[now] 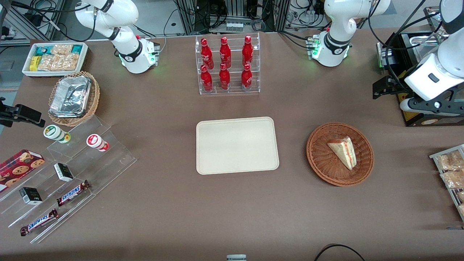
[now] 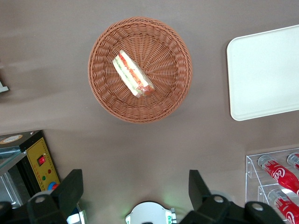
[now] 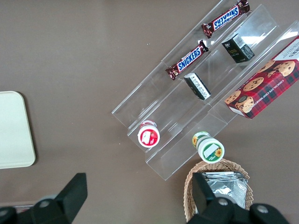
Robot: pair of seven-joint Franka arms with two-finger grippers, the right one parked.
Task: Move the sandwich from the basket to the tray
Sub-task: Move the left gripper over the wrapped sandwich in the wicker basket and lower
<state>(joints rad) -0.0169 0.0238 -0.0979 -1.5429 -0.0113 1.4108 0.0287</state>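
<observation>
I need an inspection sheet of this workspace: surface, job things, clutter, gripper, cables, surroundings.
Surface: brown table.
Job things: sandwich lies in the basket; tray holds nothing.
Clutter: red bottles in a clear rack; snack shelves, foil basket, snack bin toward the parked arm's end.
Gripper: gripper open, high above the table beside the basket.
Cables: black cable at the table's near edge.
Surroundings: yellow-panelled box.

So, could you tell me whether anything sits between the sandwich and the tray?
Nothing visible does. The sandwich lies in the basket, only bare table separates it from the tray, and the open hand hovers above with nothing beneath it.
</observation>
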